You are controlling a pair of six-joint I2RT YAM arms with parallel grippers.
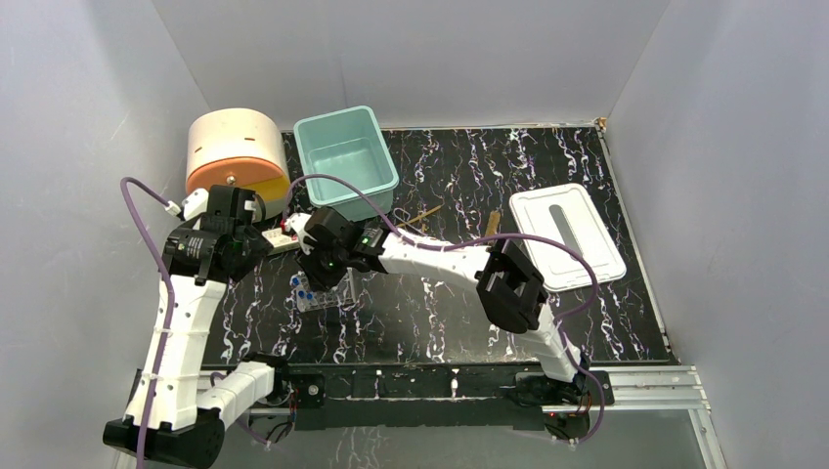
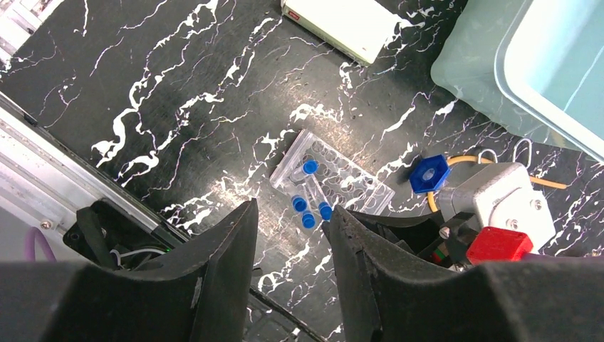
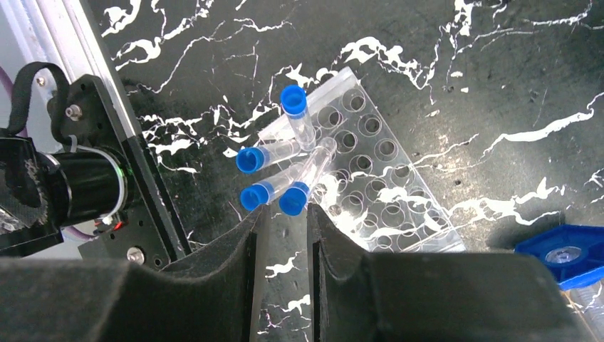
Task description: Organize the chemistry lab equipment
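A clear rack lies flat on the black marbled table. Several blue-capped vials lie across its near end, some leaning on each other. My right gripper hovers just above those caps, its jaws a narrow gap apart with only table showing between them. My left gripper hangs higher, to the left of the rack, open and empty. To the right of the rack lies the blue hexagonal base of a measuring cylinder, with amber tubing curving behind it. In the top view the right arm reaches across to the rack.
A teal bin stands at the back, beside the cream-and-orange drum. A white lid lies at the right. A white box lies near the bin, and thin wooden sticks lie mid-table.
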